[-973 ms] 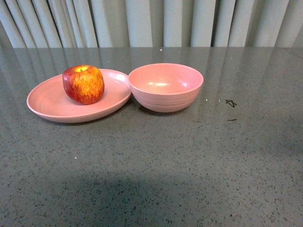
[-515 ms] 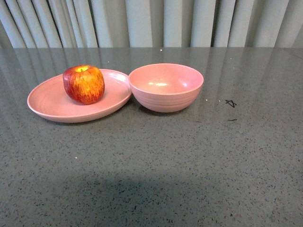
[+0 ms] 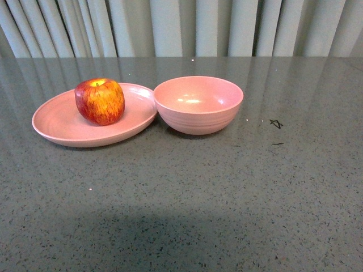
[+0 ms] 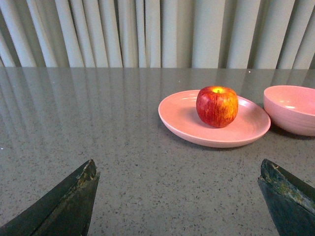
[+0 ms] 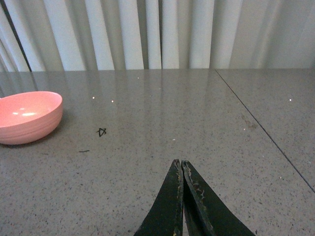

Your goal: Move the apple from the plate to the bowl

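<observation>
The red apple (image 3: 100, 101) with yellow streaks stands upright on the shallow pink plate (image 3: 57, 126) at the left of the table. The deep pink bowl (image 3: 198, 104) stands right beside the plate, its wall at the plate's rim, and holds nothing. In the left wrist view the apple (image 4: 217, 106), plate (image 4: 179, 115) and bowl (image 4: 291, 109) lie ahead of my left gripper (image 4: 179, 167), which is open wide, empty and well short of the plate. My right gripper (image 5: 181, 163) is shut and empty over bare table, with the bowl (image 5: 28, 117) off to one side. Neither arm shows in the front view.
The grey speckled table (image 3: 187, 192) runs to a pale curtain (image 3: 181, 27) at the back. A small black mark (image 3: 276, 123) is on the table right of the bowl. A seam (image 5: 261, 128) crosses the table in the right wrist view.
</observation>
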Controlling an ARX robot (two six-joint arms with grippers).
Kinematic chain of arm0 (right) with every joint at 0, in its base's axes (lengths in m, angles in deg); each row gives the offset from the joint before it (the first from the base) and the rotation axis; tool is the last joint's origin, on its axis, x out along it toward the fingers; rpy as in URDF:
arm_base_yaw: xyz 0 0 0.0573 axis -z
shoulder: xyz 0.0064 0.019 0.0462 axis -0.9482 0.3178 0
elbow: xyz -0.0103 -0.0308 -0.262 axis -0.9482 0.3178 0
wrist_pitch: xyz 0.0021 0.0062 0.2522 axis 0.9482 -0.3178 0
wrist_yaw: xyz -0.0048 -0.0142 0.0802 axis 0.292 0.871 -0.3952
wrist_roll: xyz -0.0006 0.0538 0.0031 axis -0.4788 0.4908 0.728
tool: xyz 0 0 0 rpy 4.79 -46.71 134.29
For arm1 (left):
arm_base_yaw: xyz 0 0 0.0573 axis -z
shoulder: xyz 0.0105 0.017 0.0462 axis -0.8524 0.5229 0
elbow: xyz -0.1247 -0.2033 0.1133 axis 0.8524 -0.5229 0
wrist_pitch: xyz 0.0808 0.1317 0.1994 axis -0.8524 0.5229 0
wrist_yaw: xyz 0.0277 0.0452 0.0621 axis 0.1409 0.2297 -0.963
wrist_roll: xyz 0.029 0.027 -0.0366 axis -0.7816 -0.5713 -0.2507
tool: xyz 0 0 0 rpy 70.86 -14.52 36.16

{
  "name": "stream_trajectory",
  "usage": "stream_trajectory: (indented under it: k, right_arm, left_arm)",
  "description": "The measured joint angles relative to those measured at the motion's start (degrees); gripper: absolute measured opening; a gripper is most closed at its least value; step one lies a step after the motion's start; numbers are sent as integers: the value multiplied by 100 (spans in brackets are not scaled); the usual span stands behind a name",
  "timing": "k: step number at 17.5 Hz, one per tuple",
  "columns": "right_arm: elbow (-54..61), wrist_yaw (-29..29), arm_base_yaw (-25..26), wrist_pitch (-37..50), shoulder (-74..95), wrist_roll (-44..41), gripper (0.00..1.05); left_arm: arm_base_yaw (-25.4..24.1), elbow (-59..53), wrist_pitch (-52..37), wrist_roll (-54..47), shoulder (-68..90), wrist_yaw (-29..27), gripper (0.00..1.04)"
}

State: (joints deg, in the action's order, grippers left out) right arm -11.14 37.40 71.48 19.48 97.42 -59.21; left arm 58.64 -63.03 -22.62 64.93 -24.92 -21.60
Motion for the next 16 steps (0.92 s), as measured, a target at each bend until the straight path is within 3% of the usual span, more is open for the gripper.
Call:
stream_trajectory:
  k: [7, 9, 16]
  right_arm:
    - [225, 0, 0, -247, -505, -2, 2]
    - [223, 15, 0, -1130, -1434, -4, 2]
    - [221, 20, 0, -1172, -1425, -2, 2]
  left_arm:
    - [0, 0, -2, 0, 0, 0, 98]
    - [0, 0, 2, 0, 0, -2, 98]
    - [0, 0, 0, 0, 0, 0, 98]
